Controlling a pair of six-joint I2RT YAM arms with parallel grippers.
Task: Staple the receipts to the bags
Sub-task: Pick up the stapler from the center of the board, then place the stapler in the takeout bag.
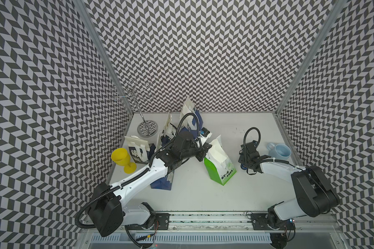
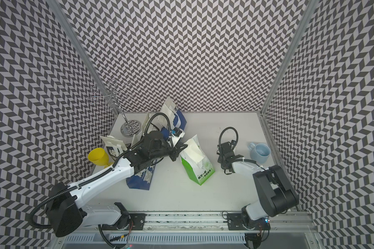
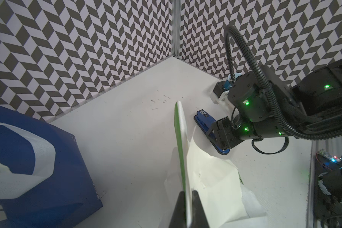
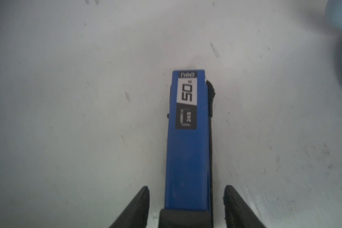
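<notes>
A bright green bag (image 1: pixel 221 172) stands near the table's middle in both top views. A cream-white receipt (image 1: pixel 216 151) lies against its upper part. My left gripper (image 1: pixel 207 149) is shut on the bag's top edge, and in the left wrist view the fingers (image 3: pixel 188 192) pinch the green edge (image 3: pixel 181 150) together with the cream paper (image 3: pixel 211 173). A blue-black stapler (image 4: pixel 187 142) lies flat on the table. My right gripper (image 4: pixel 187 199) straddles its middle, open, with a gap on each side. Dark blue bags (image 1: pixel 138 152) crowd the back left.
A yellow goblet (image 1: pixel 122 159) stands at the left edge. A wire stand (image 1: pixel 146 127) is in the back left corner. A light blue mug (image 1: pixel 280 152) sits by the right wall, just behind my right arm. One dark blue bag (image 1: pixel 162 183) lies under my left forearm.
</notes>
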